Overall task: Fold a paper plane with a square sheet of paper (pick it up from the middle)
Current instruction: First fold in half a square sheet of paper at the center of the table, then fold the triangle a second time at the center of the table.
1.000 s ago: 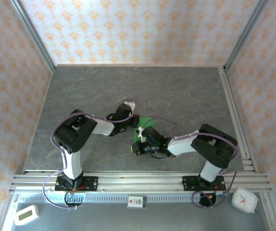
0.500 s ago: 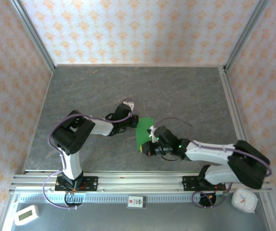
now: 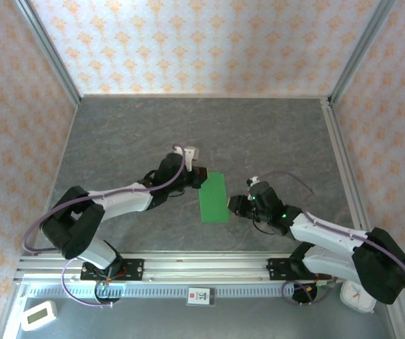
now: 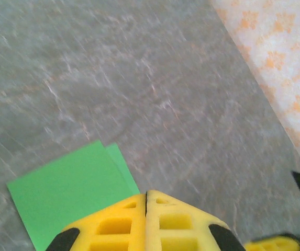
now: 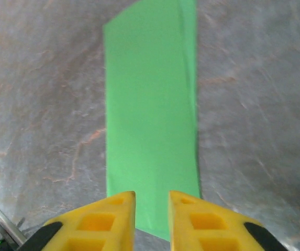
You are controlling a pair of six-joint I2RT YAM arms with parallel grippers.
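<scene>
The square sheet of paper (image 3: pixel 213 198), bright green, lies flat on the grey table folded into a narrow rectangle. In the right wrist view the paper (image 5: pixel 150 115) runs straight away from my fingers. In the left wrist view the paper (image 4: pixel 71 183) shows two slightly offset layers at its corner. My left gripper (image 3: pixel 201 176) is shut beside the paper's far left corner, and its yellow tips (image 4: pixel 146 196) are pressed together with nothing between them. My right gripper (image 3: pixel 233 205) is at the paper's right edge. Its jaws (image 5: pixel 152 197) stand a little apart over the near end, and the paper lies flat beneath them.
An aluminium rail (image 3: pixel 202 265) runs along the near edge with both arm bases on it. A white clock (image 3: pixel 357 296) and a white timer (image 3: pixel 38 316) lie in front of it. Patterned walls close the table's left, back and right.
My right gripper has slid right off the paper and its jaws have parted. The paper, earlier hidden under both grippers, now lies uncovered. The left arm has risen, with its gripper still shut.
</scene>
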